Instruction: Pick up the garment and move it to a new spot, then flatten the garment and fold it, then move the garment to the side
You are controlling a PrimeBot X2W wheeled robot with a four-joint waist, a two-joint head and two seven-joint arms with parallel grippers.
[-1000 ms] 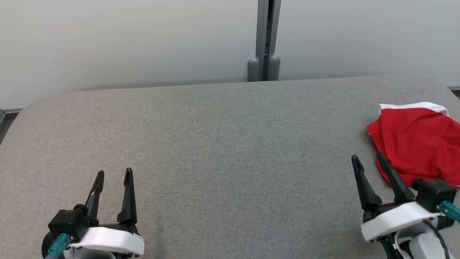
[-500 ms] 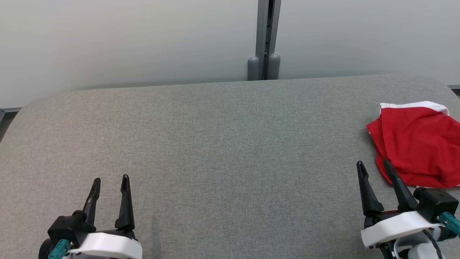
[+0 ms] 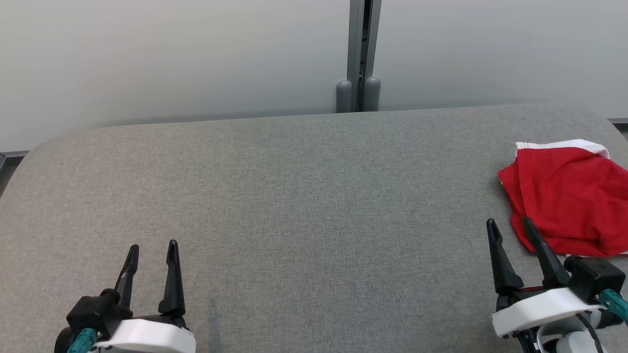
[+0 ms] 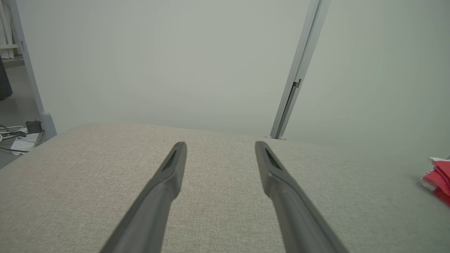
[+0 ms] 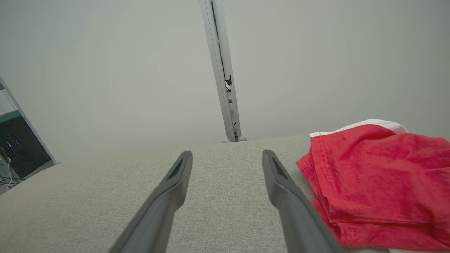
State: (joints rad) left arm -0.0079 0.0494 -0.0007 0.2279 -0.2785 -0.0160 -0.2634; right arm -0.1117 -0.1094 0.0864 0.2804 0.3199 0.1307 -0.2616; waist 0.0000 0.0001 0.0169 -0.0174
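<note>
Topping grey table [image 3: 314,196], garment [image 3: 569,196] flanks right end effector [image 3: 509,222].

Soft, even light covers the grey worktop [image 3: 314,196], with no glare and no hard shadows, and no single source can be made out. A faint streak of shade lies just right of the left pincer [image 3: 153,246], and the red garment [image 3: 569,196] throws a thin, soft shadow at its edge. The head view is sharp enough to show the cloth weave. The wall [image 3: 171,59] is bright and dulls slightly toward the corners. In both wrist views the wide lens tilts the post [image 4: 295,88], colours turn warmer, and the near fingers [image 4: 158,203] blur toward the bottom edge.
</note>
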